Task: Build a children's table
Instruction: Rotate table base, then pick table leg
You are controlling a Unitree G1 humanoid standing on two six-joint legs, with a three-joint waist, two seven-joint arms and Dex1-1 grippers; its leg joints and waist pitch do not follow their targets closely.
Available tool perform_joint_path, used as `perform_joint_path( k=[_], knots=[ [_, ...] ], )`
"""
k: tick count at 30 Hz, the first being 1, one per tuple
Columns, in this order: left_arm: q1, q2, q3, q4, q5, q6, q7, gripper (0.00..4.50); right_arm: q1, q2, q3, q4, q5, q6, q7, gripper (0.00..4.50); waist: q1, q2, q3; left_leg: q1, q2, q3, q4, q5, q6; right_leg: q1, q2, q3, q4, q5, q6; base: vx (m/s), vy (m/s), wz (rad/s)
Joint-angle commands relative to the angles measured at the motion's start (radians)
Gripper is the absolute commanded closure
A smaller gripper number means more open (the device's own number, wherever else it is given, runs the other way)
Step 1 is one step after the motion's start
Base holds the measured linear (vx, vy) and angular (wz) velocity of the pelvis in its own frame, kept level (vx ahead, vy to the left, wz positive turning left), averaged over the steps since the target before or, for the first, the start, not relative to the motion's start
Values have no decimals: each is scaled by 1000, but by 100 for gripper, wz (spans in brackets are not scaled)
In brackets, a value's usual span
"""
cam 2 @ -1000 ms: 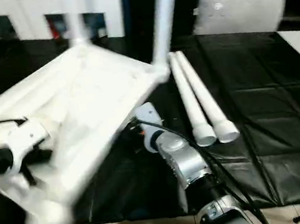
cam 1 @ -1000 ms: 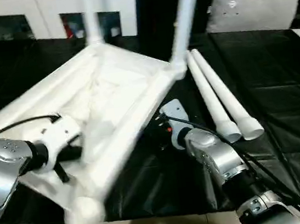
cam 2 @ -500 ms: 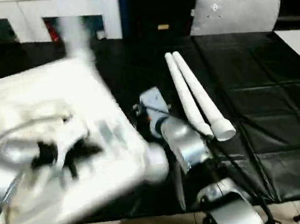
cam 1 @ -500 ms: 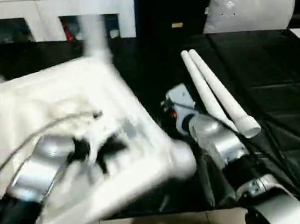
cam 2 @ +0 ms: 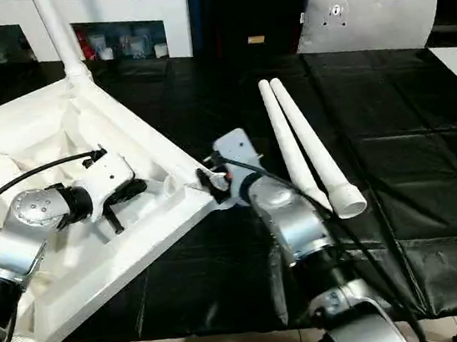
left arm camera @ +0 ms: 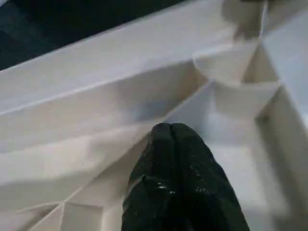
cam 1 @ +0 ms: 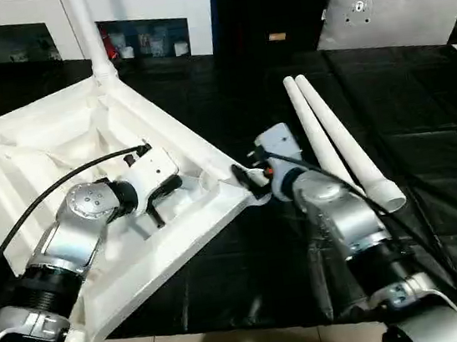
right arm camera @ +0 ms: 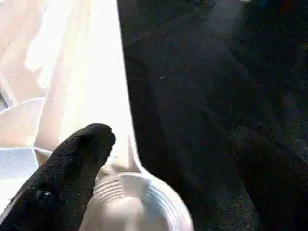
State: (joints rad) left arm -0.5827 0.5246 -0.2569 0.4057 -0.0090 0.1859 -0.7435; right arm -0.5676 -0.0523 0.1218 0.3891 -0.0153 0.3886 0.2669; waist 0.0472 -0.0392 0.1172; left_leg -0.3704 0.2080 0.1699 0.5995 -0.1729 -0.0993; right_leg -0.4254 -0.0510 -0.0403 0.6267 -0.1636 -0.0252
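Now, left hand (cam 1: pixel 159 204) pressed together inside upturned table top (cam 1: pixel 31 146), right hand (cam 1: pixel 251 181) spread at its corner socket (right arm camera: pixel 132 204).

The children's table (cam 2: pixel 50 161) lies upside down on a black sheet (cam 2: pixel 396 166), ribbed underside up, one leg (cam 2: pixel 59 37) standing from its far corner socket. The left gripper (cam 2: pixel 123 203), jaws closed, rests inside the ribs. The right gripper (cam 2: pixel 213 180) sits at the top's nearest right corner, jaws spread wide. Two loose legs (cam 2: pixel 306 148) lie side by side just right of that gripper. A grey-white cushion (cam 2: pixel 368 11) lies beyond them.
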Motion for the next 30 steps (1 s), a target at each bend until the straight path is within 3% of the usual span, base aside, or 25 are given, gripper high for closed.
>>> perform_joint_path(
  k=[1,2,4,8,9,11,16,19,25,27,30],
  knots=[
    [19,-24,37,-93,-66,51,-8,445,10,-11,-43,-84,-12,80,-47,0,-2,33,-98,16,10,2,-67,-192,-54,65,-60,46,-61,-137,-207,0,0,0],
    [19,-24,37,-93,-66,51,-8,445,10,-11,-43,-84,-12,80,-47,0,0,32,-98,17,9,2,-67,-200,-54,63,-60,45,-63,-153,-204,0,0,0],
    [72,-39,76,-211,-149,156,-31,445,9,-34,-69,-153,-37,187,-89,0,-2,29,-100,16,8,2,-67,-200,-55,66,-60,45,-63,-174,-195,0,0,0],
    [124,-39,88,-327,-199,227,-28,399,-3,-55,-95,-203,-44,293,-107,0,-7,28,-97,18,4,4,-64,-225,-56,61,-56,45,-72,-257,-159,0,0,0],
    [146,-44,91,-388,-225,280,-19,393,-14,-73,-104,-211,-35,338,-94,0,-9,26,-103,19,7,3,-62,-223,-57,63,-57,45,-69,-265,-156,0,0,0],
    [176,-55,94,-483,-259,368,-3,376,-32,-105,-115,-214,-24,405,-77,0,-11,27,-103,18,7,2,-61,-224,-57,63,-55,43,-70,-280,-153,0,0,0],
    [211,-64,77,-594,-281,469,16,331,-66,-135,-145,-177,-1,489,-73,0,-12,26,-105,14,3,2,-57,-212,-50,62,-51,41,-75,-293,-136,0,0,0],
    [243,-77,64,-703,-305,576,59,311,-97,-157,-170,-139,27,600,-40,0,-12,27,-106,15,2,4,-55,-207,-44,61,-48,41,-76,-290,-133,0,0,0],
    [251,-101,48,-740,-285,628,107,267,-130,-172,-183,-35,66,657,15,0,-10,29,-111,12,-1,3,-51,-203,-35,62,-48,37,-82,-334,-117,0,0,0],
    [252,-103,39,-751,-284,649,116,267,-141,-185,-179,12,61,666,10,0,-12,22,-110,15,-1,3,-50,-222,-39,59,-49,34,-85,-377,-106,0,0,0],
    [255,-106,35,-767,-287,678,125,267,-148,-193,-178,37,59,680,8,0,-13,24,-111,15,-2,2,-50,-220,-41,58,-48,34,-87,-378,-98,0,0,0]
  ],
)
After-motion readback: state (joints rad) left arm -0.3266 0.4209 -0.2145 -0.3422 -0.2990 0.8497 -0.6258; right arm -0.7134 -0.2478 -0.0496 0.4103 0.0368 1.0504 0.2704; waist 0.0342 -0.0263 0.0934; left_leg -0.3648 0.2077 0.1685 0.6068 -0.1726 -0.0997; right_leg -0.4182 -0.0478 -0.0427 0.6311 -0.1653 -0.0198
